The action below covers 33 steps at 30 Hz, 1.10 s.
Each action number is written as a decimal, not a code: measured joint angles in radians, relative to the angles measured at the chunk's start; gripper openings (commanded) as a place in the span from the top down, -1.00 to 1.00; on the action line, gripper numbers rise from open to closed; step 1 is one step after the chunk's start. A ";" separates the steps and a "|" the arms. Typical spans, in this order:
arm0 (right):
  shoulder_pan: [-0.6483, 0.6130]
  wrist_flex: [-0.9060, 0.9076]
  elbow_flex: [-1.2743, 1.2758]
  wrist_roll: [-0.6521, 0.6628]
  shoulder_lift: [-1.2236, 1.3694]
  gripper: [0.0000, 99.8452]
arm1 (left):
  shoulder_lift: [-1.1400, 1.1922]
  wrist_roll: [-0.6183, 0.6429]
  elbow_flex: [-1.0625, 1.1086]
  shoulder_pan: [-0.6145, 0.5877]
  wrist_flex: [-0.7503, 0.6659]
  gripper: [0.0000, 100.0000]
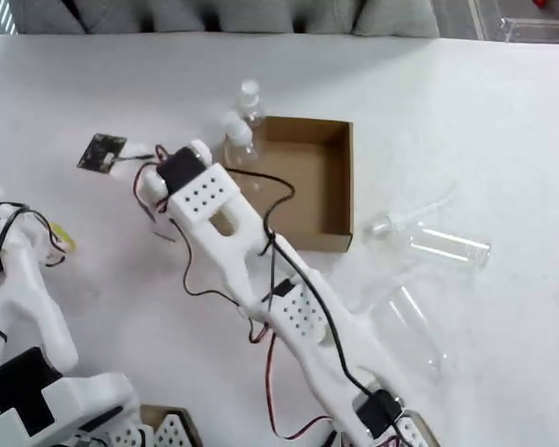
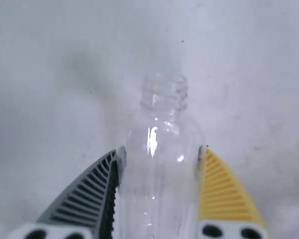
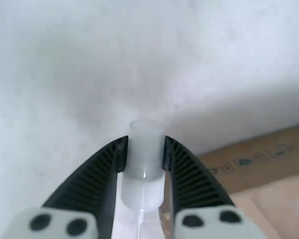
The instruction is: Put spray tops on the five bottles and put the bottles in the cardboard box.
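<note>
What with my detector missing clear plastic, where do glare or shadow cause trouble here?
High view: the lying bottles nearly vanish against the white table. Left wrist view: bright glints on the bottle in the left gripper. Right wrist view: shadow darkens the table between spray top and cardboard box.

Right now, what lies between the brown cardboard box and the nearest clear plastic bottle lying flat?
A loose white spray top with a thin tube lies between the box and that bottle; the high view shows it.
</note>
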 measured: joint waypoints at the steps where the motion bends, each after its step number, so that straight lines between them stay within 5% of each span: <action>1: 0.002 0.000 0.020 -0.009 -0.015 0.97 | 0.000 0.000 0.000 0.008 0.000 0.96; 9: 0.006 0.003 0.427 -0.020 -0.370 0.97 | -0.061 0.000 0.003 0.061 0.037 0.96; 17: 0.031 0.003 0.882 -0.043 -0.902 0.97 | -0.439 0.000 0.112 0.229 0.143 0.96; 23: 0.198 0.003 1.056 -0.086 -1.318 0.97 | -0.770 0.000 0.233 0.445 0.161 0.96; 33: 0.560 -0.164 1.155 -0.092 -1.811 0.97 | -1.217 0.000 0.385 0.784 -0.018 0.96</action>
